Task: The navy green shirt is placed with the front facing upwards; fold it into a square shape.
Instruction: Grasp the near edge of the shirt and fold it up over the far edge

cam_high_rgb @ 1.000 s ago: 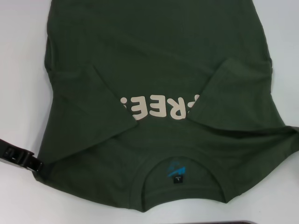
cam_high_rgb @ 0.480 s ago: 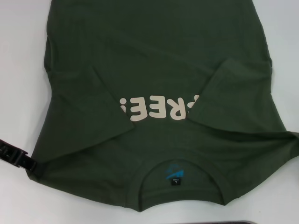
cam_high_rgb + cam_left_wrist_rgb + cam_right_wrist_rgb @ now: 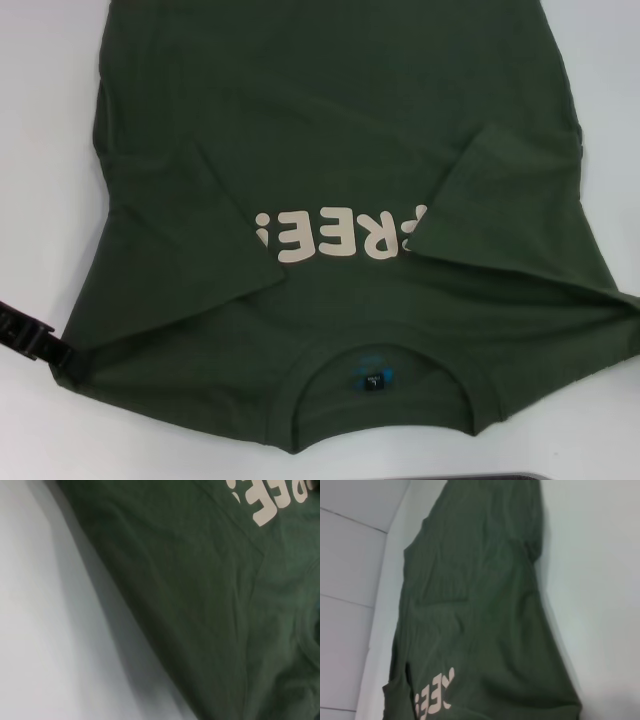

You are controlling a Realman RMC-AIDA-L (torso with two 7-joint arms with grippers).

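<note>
White worktop (image 3: 40, 150) is seen beneath the shirt (image 3: 340, 130), which is spread front up, collar (image 3: 385, 372) nearest, hem farthest, both sleeves folded inward over the cream letters (image 3: 330, 232). At the near left shoulder corner the left gripper (image 3: 28, 335) is found, touching the cloth edge; it is pinching the cloth. No right gripper is shown. Soft, light, limp cloth is judged best taken at the shoulder corners.
</note>
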